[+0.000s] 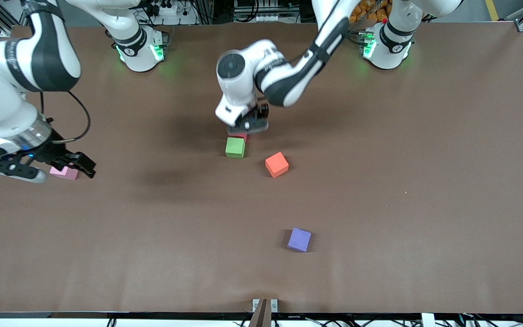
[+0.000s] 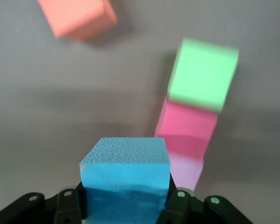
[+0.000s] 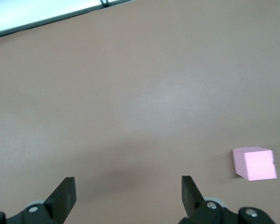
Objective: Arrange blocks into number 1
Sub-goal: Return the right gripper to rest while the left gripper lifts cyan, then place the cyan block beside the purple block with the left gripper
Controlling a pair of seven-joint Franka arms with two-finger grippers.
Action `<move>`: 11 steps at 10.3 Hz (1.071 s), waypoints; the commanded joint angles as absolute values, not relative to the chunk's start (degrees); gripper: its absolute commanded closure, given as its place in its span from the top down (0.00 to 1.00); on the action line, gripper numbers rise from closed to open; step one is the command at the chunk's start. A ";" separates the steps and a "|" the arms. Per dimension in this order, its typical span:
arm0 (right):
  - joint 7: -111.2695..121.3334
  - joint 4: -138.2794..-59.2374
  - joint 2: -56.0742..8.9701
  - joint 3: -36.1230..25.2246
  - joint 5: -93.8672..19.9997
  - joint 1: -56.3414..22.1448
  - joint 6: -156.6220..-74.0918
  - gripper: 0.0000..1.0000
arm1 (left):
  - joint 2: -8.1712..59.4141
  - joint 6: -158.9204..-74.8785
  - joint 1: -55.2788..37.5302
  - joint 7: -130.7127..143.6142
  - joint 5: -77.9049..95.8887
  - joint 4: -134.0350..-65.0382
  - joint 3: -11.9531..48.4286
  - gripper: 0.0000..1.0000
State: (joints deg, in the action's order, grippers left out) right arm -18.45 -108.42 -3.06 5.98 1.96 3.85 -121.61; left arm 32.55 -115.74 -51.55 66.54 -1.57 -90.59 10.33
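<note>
My left gripper (image 1: 249, 127) (image 2: 126, 200) is shut on a light blue block (image 2: 126, 179) and hangs low over the middle of the table. Just ahead of it, the left wrist view shows a row of a green block (image 1: 235, 147) (image 2: 203, 74), a red block (image 1: 242, 136) (image 2: 186, 130) and a pale pink-lilac block (image 2: 187, 171). An orange block (image 1: 276, 164) (image 2: 77, 16) lies beside the row, toward the left arm's end. A purple block (image 1: 299, 239) sits alone, nearer the front camera. My right gripper (image 1: 84, 167) (image 3: 128, 186) is open, high above the table, with a pink block (image 1: 64, 172) (image 3: 254, 163) below it off to one side.
Brown table (image 1: 379, 204) with wide bare stretches toward the left arm's end and along its front edge. A small bracket (image 1: 264, 306) sits at the middle of that edge. Both arm bases (image 1: 141, 50) stand at the back edge.
</note>
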 commanded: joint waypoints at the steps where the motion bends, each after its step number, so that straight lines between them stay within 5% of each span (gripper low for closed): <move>1: -17.40 -106.79 -1.76 5.81 0.44 5.62 -118.66 1.00 | 24.26 -119.60 -51.68 71.08 -3.51 -103.86 16.58 0.00; 11: -17.32 -106.08 -1.58 7.38 -1.23 3.16 -116.46 1.00 | 35.41 -129.20 -57.66 69.61 -7.90 -102.92 18.46 0.00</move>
State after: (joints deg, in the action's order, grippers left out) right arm -18.28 -106.35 -2.32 7.41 0.04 3.02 -117.37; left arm 33.21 -128.93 -57.81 70.34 -5.70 -104.79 18.31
